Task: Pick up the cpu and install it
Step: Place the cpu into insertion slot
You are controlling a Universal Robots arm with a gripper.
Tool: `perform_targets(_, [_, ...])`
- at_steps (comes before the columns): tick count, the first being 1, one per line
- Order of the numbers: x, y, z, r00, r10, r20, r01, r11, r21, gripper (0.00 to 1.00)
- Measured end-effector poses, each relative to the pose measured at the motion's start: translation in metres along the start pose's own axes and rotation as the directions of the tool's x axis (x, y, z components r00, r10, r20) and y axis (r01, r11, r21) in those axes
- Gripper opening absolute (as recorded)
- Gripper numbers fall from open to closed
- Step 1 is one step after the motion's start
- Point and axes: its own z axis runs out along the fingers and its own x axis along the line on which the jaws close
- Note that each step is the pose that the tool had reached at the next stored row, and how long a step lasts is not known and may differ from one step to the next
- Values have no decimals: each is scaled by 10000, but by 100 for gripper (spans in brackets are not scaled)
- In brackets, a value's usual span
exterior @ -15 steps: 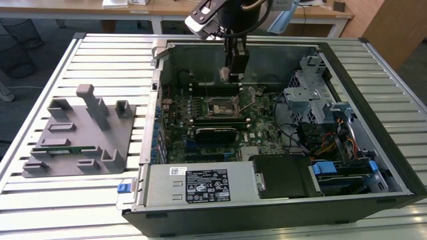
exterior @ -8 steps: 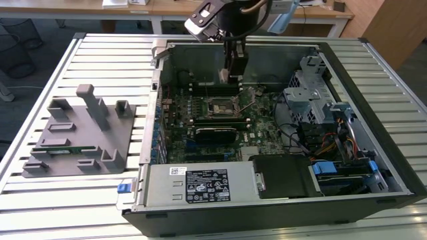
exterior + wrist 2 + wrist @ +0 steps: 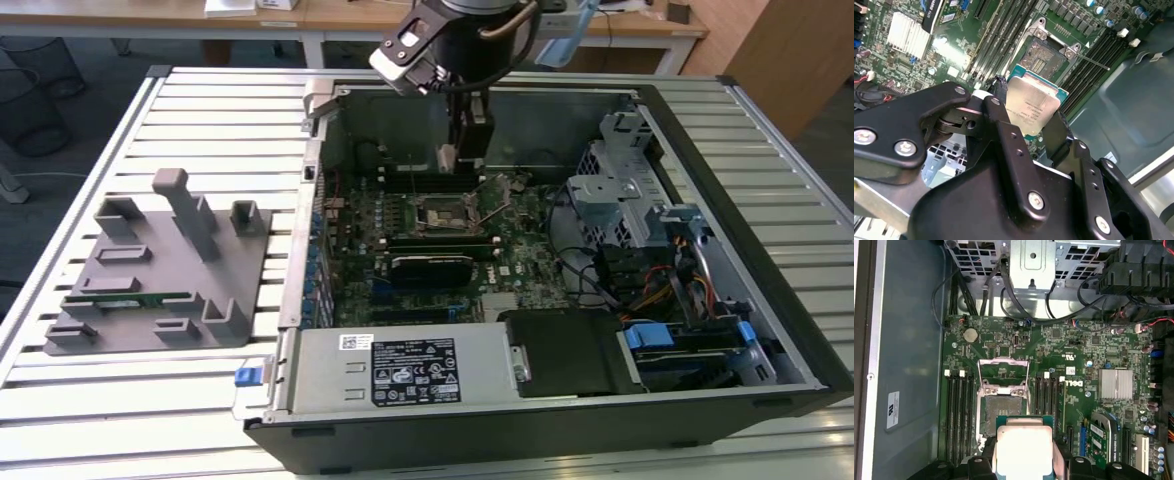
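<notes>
A slatted metal table (image 3: 200, 110) is carrying an open computer case (image 3: 694, 150), lying on its side with the board facing up.

The cpu (image 3: 1031, 107) is hanging in the air above the board, silvery top showing in both wrist views (image 3: 1024, 450). The gripper (image 3: 1029, 115) is clamping it by two opposite edges. The socket (image 3: 1003, 412) is lying bare below it, its frame (image 3: 1003, 372) swung up and the lever (image 3: 1089, 60) thrown clear. The chip seems to be short of centre over the socket; whether it is level I cannot tell.

The step in hand looks like bringing the chip square over the socket. Doing it well is a matter of matching the chip's corners to the socket's outline while it is high. It should go straight down and flat, never sliding across the contacts.

Room is tight close in. Memory slots (image 3: 959, 410) are flanking the socket on both sides, and the raised frame and lever are standing at its edge, so the fingers (image 3: 996, 107) need to stay between them.

Reading the exterior view as a clock centred on the socket (image 3: 443, 212), the gripper (image 3: 451, 155) is coming in from twelve. A metal cage (image 3: 607, 190) with cables (image 3: 1054, 315) is crowding three. At nine, outside the case, a grey tray (image 3: 160, 270) is holding a memory stick (image 3: 127, 298).
</notes>
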Motion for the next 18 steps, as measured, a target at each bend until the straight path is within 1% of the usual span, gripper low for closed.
perform_targets(5, [24,-3,86,9999,-164,-11,164,9999,-1,53])
perform_targets(8, [37,-3,135,9998,-175,-12,175,9998,-2,53])
perform_targets(18, [39,-6,222,9998,-174,-12,174,9998,-2,53])
